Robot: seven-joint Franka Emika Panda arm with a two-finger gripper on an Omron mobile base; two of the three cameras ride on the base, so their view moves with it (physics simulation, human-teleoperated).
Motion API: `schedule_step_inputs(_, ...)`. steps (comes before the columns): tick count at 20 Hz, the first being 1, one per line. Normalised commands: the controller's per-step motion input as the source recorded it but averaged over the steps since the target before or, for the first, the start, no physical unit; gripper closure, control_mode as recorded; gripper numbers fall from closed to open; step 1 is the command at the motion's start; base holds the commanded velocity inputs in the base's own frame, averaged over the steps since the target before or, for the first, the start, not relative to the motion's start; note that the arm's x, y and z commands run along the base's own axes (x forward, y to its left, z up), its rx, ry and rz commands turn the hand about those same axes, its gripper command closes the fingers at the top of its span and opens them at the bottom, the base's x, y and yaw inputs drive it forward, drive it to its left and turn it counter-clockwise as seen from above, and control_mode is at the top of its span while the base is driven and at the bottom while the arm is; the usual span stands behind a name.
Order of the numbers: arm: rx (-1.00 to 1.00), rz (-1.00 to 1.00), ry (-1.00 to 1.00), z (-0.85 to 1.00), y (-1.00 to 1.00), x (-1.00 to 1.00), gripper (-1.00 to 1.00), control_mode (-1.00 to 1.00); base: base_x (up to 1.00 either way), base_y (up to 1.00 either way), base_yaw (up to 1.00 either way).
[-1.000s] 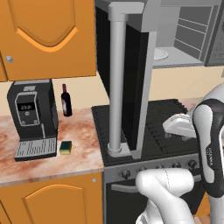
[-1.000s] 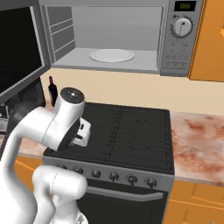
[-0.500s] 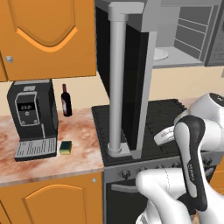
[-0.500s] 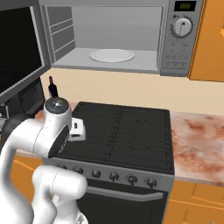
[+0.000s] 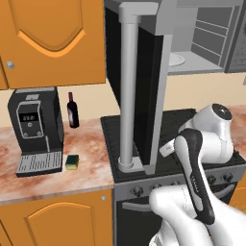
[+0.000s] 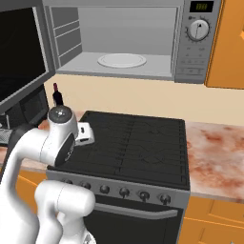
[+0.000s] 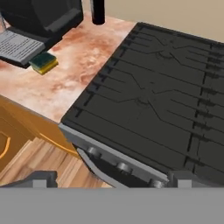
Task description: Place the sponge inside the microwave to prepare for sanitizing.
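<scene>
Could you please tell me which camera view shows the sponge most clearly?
The hand view: the sponge lies near, its green top and yellow body distinct, just beside the coffee machine's tray. The left base view shows it smaller. In the right base view the arm covers that counter.

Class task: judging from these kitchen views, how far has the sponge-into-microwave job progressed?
Done: the microwave door stands open, turntable bare. In hand: nothing; the open hand hangs above the stove's front edge. Left: grasp the sponge beside the coffee machine and place it inside.

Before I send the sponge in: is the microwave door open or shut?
Open. The microwave door is swung wide, exposing the white turntable.
</scene>
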Motion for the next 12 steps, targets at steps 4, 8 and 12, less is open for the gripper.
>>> schedule_step_inputs(4,0.01,0.18,0.0,-0.3,0.29,0.44,-1.0,-1.0,0.0,0.0,0.0)
schedule_step_inputs(8,0.0,0.27,-0.04,-0.26,0.55,0.22,-1.0,-1.0,0.0,0.0,0.0)
schedule_step_inputs(12,0.0,0.18,-0.14,-0.16,0.7,0.03,-1.0,-1.0,0.0,0.0,0.0)
